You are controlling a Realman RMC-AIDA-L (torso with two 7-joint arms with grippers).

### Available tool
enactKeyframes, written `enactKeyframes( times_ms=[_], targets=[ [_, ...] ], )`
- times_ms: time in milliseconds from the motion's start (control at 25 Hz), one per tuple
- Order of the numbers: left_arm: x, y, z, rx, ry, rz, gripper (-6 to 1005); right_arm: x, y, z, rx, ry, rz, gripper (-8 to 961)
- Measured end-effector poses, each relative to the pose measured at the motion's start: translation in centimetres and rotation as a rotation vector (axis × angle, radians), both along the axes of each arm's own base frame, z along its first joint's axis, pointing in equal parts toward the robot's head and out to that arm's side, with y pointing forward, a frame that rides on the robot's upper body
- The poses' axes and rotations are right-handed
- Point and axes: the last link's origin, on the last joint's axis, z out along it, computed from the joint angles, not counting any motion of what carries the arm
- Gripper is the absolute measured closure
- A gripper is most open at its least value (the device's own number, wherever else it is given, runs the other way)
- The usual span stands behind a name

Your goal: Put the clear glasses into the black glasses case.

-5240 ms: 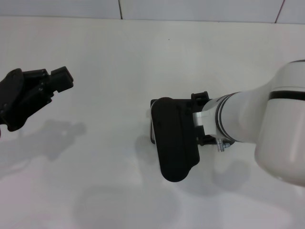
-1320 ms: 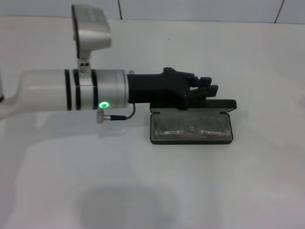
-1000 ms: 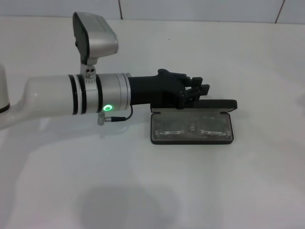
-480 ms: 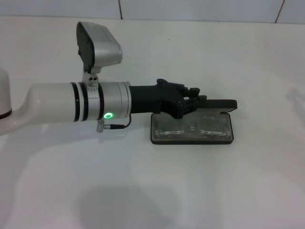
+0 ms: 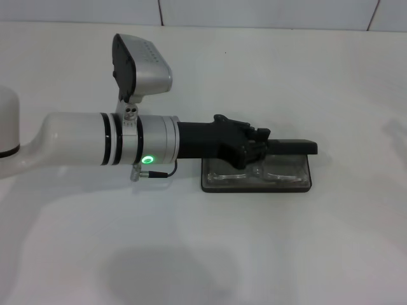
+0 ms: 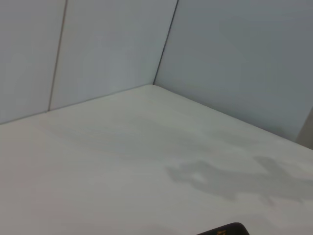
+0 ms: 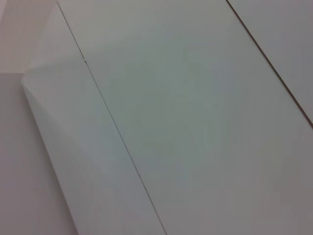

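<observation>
Black glasses case [image 5: 254,185] lying flat on the white worktop [image 5: 191,254], roughly midway between near and far edges, a little toward the right edge, long side running parallel to the near edge. Lid [image 5: 294,146] hinging up along the case's far side, showing nearly edge-on. Clear glasses [image 5: 283,171] sitting inside the lower tray, lenses side by side, left lens partly hiding under the gripper.

Left gripper [image 5: 257,151] reaching in from the left edge, arm stretching level across the worktop, black fingers [image 5: 249,155] hanging over the tray's left half and the lid's edge, bunching close together; contact with lid or glasses impossible to judge, and fingers' state not telling clearly. Green light glowing on the silver wrist collar [image 5: 148,160]. Wrist camera housing [image 5: 143,67] jutting toward the far edge.

Left wrist view catching only bare worktop, wall panels and a dark rounded case corner [image 6: 227,229]. Right wrist view showing only pale panels; right gripper nowhere appearing.
</observation>
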Motion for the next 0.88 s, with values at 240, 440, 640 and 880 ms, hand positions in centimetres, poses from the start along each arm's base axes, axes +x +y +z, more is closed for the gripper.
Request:
enactKeyframes(
  times_ms=[240,440,640,880],
  targets=[
    [-0.2,-0.5,-0.2,-0.021,0.009,-0.009,733,0.0,0.0,-0.1,-0.005,-0.003,-0.001,694],
    [-0.5,-1.0,-0.6,-0.041,0.025,-0.017,732,0.0,0.0,-0.2,-0.011,-0.004,-0.001,688],
    [-0.3,-1.5,-0.9,-0.066,0.034,-0.047,731,0.0,-0.1,-0.3,-0.013,-0.003,0.003,681],
    [2.1,-3.5,0.4,-0.123,-0.093,-0.184,730,0.3,-0.5,-0.3,-0.017,-0.007,-0.006,673]
  ],
)
